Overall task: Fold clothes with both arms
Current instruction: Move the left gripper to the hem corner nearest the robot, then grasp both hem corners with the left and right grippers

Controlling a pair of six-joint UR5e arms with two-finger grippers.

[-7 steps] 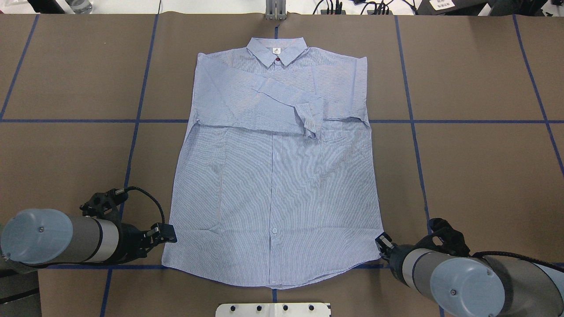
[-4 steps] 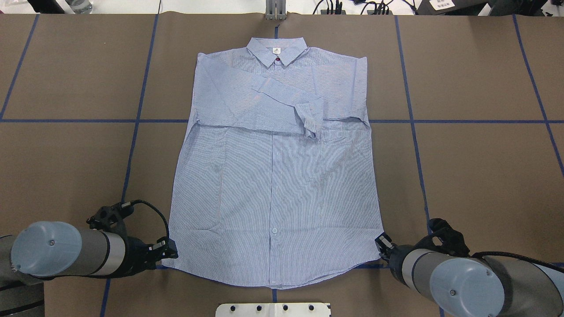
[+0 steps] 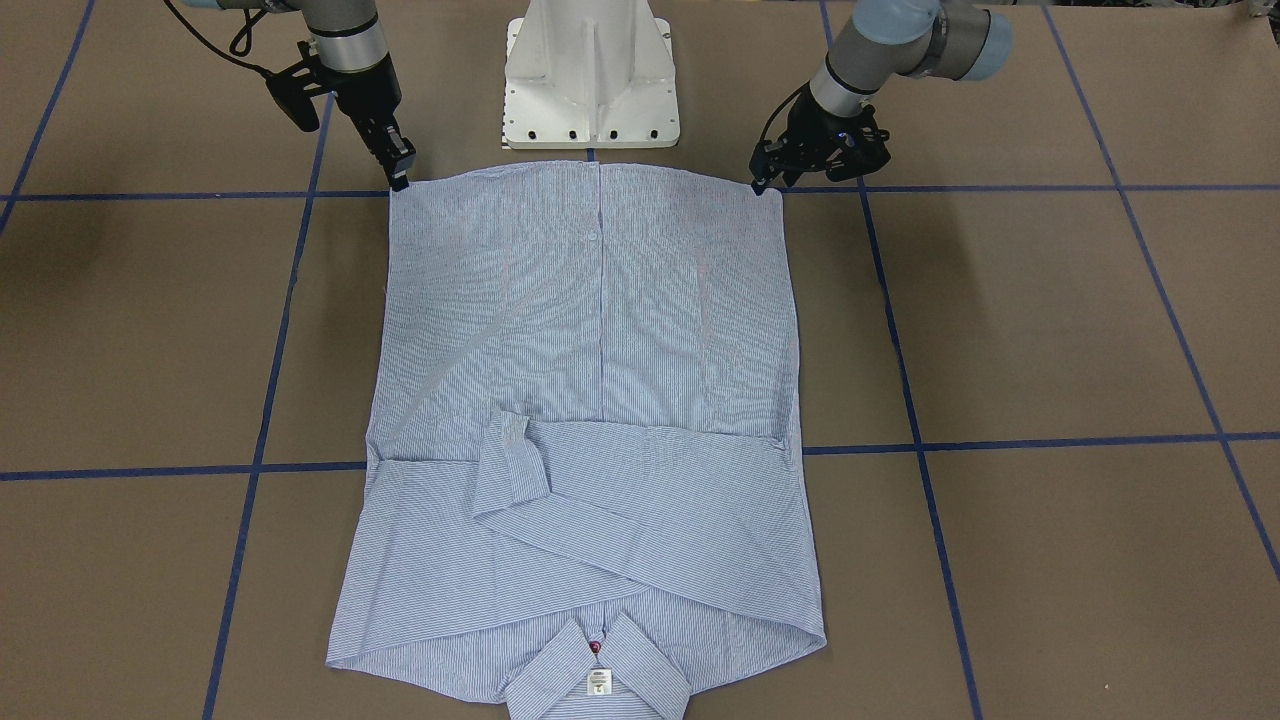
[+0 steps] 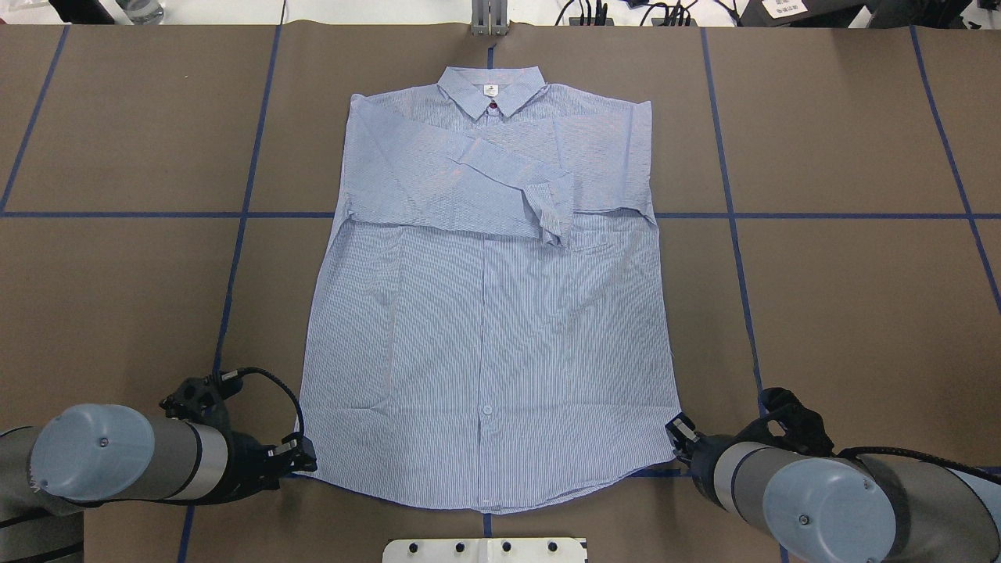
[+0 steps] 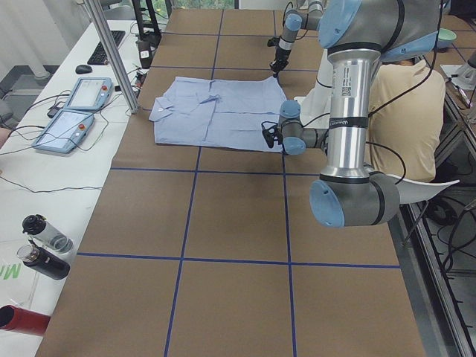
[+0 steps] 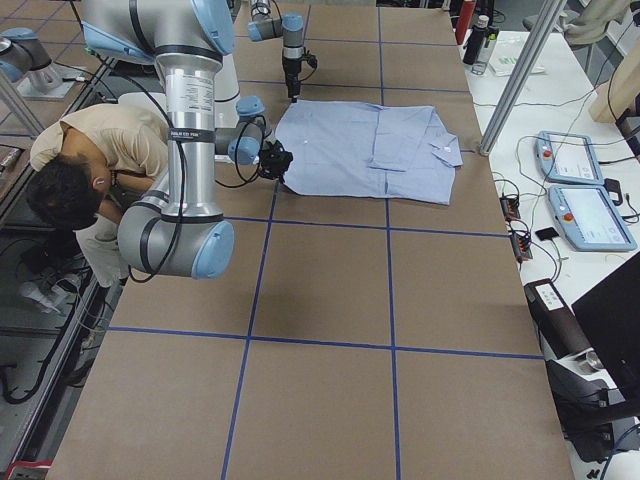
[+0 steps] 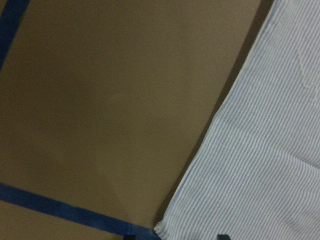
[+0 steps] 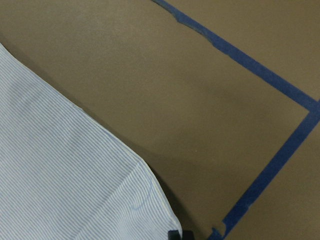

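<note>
Lying flat on brown blue-taped table [image 4: 117, 297], shirt [image 4: 485, 328]; left gripper [image 4: 303, 461] spread; right gripper [image 4: 677, 432] shut.

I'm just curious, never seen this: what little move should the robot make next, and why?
Probably pinch the left hem corner of the shirt: the left claw sits at it and the right claw is already shut at the other, the sleeves already lie folded across the chest, and it lies flat.
</note>
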